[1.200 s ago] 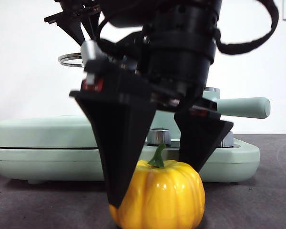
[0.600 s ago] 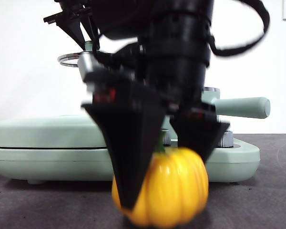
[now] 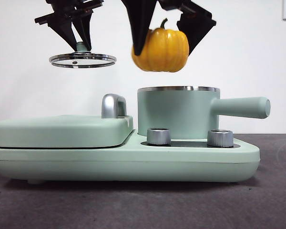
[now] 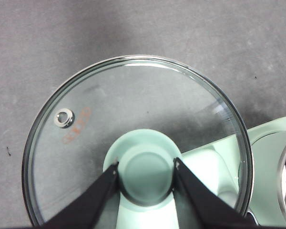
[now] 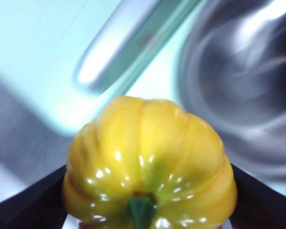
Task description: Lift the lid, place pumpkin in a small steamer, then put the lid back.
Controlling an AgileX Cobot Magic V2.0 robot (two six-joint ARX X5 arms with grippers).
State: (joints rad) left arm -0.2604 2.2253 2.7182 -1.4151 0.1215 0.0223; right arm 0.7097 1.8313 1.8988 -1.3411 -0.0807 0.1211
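Since a second ago the pumpkin [image 3: 161, 49] has gone from the tabletop up into the air, carried well clear by the right gripper [image 3: 168, 28], jaws clamped on its flanks. You have it above the small steamer [image 3: 177, 113], hanging over the pot's left half rather than dead centre. Left gripper [image 3: 78, 29] is pinched on the knob of the lid [image 3: 82, 60], holding it level, high and off to the left, over the flat cover [image 3: 62, 130]. Pot mouth stands open. Step in hand: the carry to the steamer. Next, I judge, you shift the pumpkin a little right to centre it, lower it inside the rim, and only then let go.
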